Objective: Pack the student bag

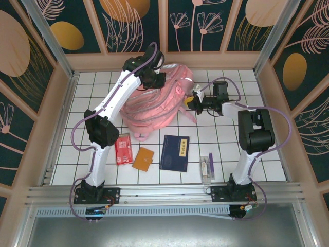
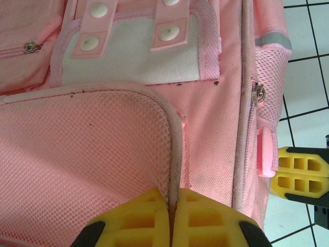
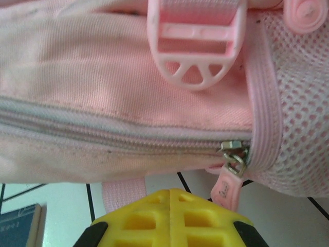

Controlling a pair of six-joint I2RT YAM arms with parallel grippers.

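The student bag [image 1: 154,103], a big soft pink backpack, lies on the white tiled table at the back centre. My left gripper [image 1: 154,77] reaches over its far side and is shut on the piped rim of the bag's mesh pocket [image 2: 172,154], the rim pinched between the yellow fingertips [image 2: 149,216]. My right gripper [image 1: 191,99] is at the bag's right side, shut with nothing between its pads [image 3: 149,216]. It sits just below the closed zipper [image 3: 113,136]. The pink zipper pull [image 3: 227,188] hangs beside it to the right, not held. A pink strap buckle [image 3: 195,46] sits above.
In front of the bag on the table lie a red booklet [image 1: 123,148], an orange wallet [image 1: 143,159], a dark blue book [image 1: 175,153] and a clear pencil box [image 1: 206,168]. Wooden walls enclose the table [image 1: 241,98] on three sides.
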